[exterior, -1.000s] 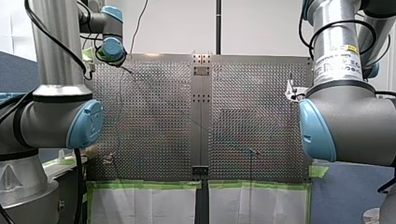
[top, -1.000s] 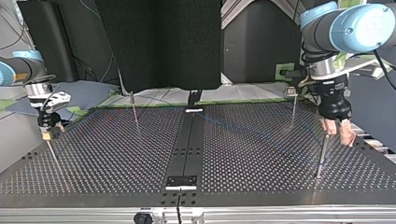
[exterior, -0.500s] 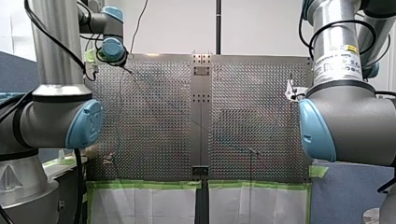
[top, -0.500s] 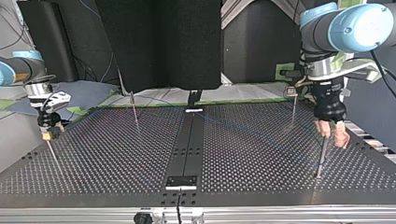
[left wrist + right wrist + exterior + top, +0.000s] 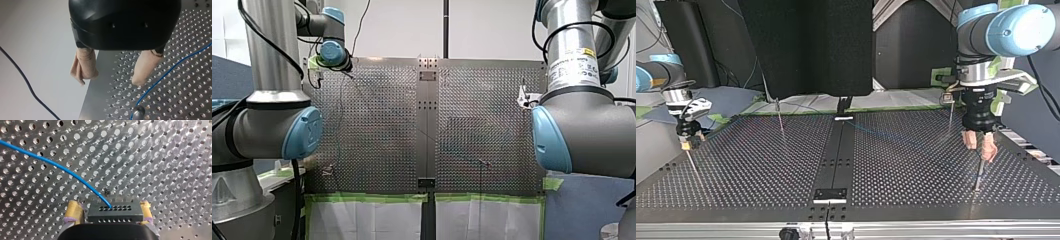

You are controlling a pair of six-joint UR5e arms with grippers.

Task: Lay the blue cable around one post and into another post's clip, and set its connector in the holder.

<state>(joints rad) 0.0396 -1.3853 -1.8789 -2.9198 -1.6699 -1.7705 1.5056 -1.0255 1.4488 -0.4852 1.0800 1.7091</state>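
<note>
At the top view's right side of the perforated table [image 5: 761,170], my left gripper [image 5: 979,146] hangs close to a thin post [image 5: 978,175]. Its beige-padded fingers [image 5: 145,66] are spread apart and hold nothing. The blue cable [image 5: 172,71] lies on the table just beside one finger and reaches the post's rounded top. At the top view's left, my right gripper [image 5: 686,141] pinches the black connector [image 5: 113,216] between yellow pads [image 5: 73,210], and the cable leaves the connector's face.

My left gripper [image 5: 110,79] fingers spread, right gripper [image 5: 109,211] seemingly clamped
</note>
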